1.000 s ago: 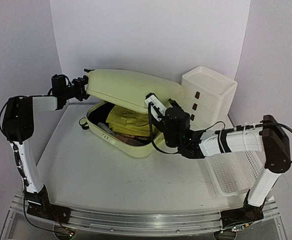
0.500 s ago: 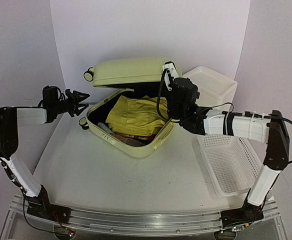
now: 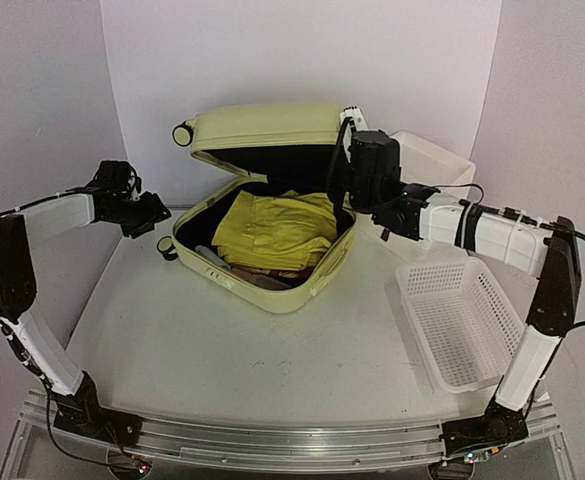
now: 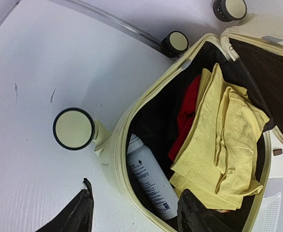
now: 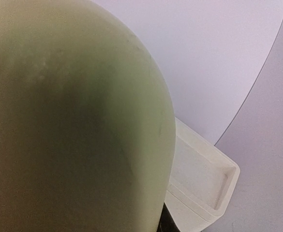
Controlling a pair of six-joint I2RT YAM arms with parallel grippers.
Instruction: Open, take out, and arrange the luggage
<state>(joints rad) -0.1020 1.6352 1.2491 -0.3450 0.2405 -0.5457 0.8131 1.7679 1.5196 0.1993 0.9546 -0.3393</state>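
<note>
Luggage (image 3: 272,290) lid (image 3: 262,125) stands raised at the right gripper (image 3: 352,118), closed or not I cannot tell; a slip may drop it shut. Left gripper (image 4: 136,193) open, empty.

I'm counting one luggage (image 3: 262,290), standing open. Inside the luggage, one folded yellow garment (image 3: 272,225), one red cloth (image 4: 185,121) and one white bottle (image 4: 148,181) are lying. Three black-rimmed wheels (image 4: 73,128) are showing on the luggage. One white mesh basket (image 3: 462,320) and one white box (image 3: 432,165) are sitting near the luggage.
</note>
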